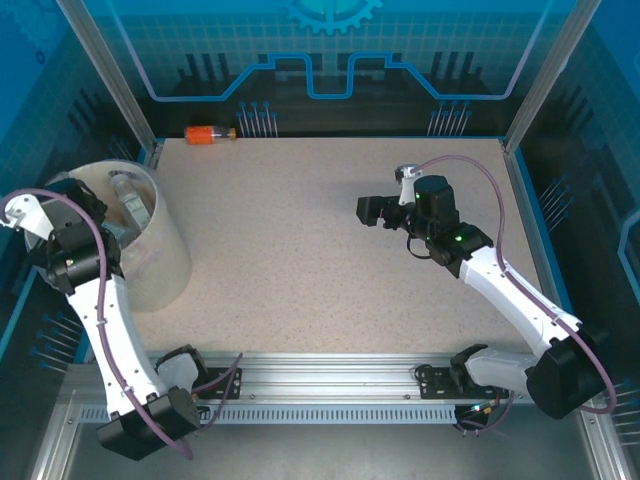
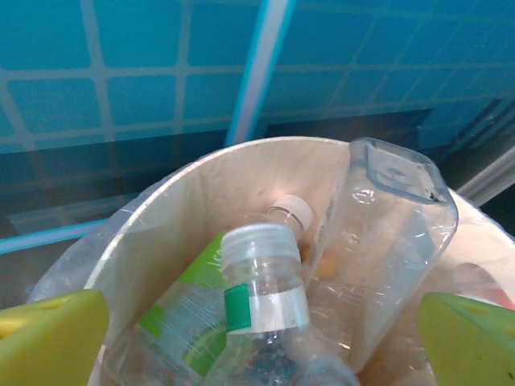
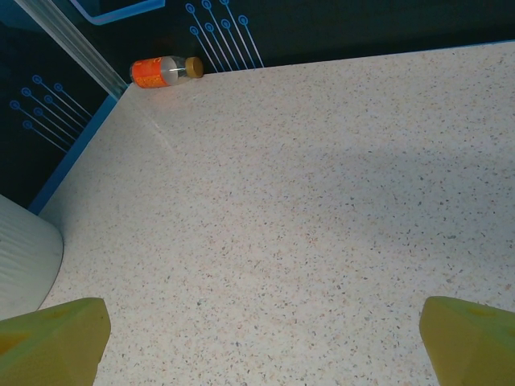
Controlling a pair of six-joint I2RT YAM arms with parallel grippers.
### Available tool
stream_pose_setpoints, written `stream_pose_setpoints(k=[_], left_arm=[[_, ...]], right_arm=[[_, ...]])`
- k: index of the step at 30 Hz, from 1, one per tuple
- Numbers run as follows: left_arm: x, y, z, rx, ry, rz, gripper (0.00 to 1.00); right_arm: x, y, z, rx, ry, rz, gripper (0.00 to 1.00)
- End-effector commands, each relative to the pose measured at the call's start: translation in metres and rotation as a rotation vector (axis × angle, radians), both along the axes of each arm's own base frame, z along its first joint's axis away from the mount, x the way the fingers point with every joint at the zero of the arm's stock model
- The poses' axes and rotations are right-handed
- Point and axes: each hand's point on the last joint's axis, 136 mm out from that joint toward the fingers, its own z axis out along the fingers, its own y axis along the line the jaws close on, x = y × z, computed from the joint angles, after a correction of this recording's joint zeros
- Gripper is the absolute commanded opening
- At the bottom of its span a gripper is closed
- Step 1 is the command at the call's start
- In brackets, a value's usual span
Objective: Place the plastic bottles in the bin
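bin (image 3: 24, 257): cut by left edge | orange bottle (image 1: 210, 133) label: unreadable (tiny)

Surface (image 1: 300, 250) mostly free; bin (image 1: 165, 260) blocks left edge.
Orange bottle (image 1: 208, 133) lies at far edge beside the corner post (image 1: 110, 75). Bin mouth crowded with bottles (image 2: 265, 281), little room inside.

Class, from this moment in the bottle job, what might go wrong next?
1. The orange bottle lies on its side at the table's far edge; a nudge from the right gripper may roll it away.
2. A clear bottle stands on end, reaching the bin rim; it might tip out.
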Motion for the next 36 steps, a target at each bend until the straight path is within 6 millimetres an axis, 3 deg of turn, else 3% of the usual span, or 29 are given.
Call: stream_pose_setpoints(k=[1,7,12,18,25,30,36], left_arm=[[0.000,-0.011,0.025,-0.008,-0.081,-0.051,0.99],[0.014,-0.036,0.053,-0.027,-0.173,-0.208,0.99],[0.039,-0.075,0.072,-0.019,-0.211,-0.382,0.99],[0.086,-0.141,0.096,0.004,-0.257,-0.637,0.99],[0.142,-0.241,0.112,0.121,-0.242,-0.896,0.99],[0.180,-0.306,0.103,0.159,-0.233,-1.032,0.99],[0.242,-0.354,0.057,0.070,-0.231,-1.106,0.99]], right_arm=[[0.000,0.000,0.003,0.021,0.011,-0.001,1.00],[-0.006,-0.003,0.003,0.044,0.007,-0.015,1.00],[-0.009,-0.007,0.001,0.045,0.001,-0.027,1.00],[-0.008,-0.005,-0.002,0.055,-0.006,-0.024,1.00],[0.001,0.001,0.004,0.146,-0.015,-0.029,1.00],[0.014,0.004,0.001,0.203,0.001,-0.060,1.00],[0.029,0.006,0.006,0.208,-0.010,-0.088,1.00]])
